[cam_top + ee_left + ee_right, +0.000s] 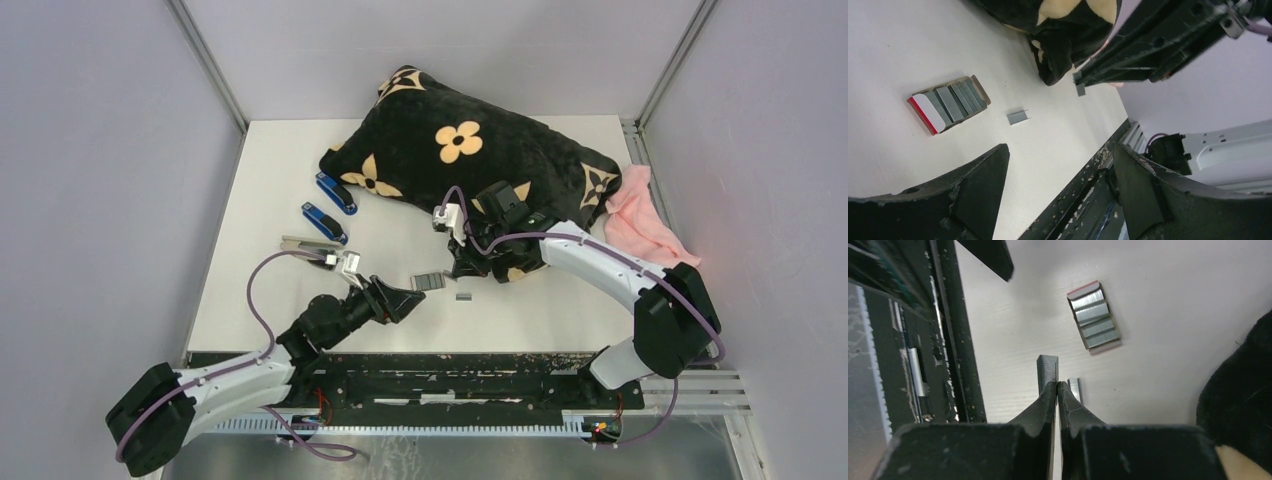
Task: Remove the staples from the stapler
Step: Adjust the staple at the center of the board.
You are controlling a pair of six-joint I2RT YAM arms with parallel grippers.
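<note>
White table (pixel 280 160), pillow (pixel 460 150), 2 blue staplers (pixel 336 193), staples (pixel 463 296)

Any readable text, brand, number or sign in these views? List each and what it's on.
No text can be read in any view.
Cushion: flower motifs only, no letters visible.
Staple box: red-and-white panel, no print visible.
Blue staplers: too small to read any marking.

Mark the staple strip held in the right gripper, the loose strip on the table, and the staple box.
held staple strip (pixel 1047 365): right wrist view, its upper end above the right gripper (pixel 1057 386).
loose strip (pixel 1017 117): left wrist view, middle of its side.
staple box (pixel 929 111): left wrist view, its white flap.
</note>
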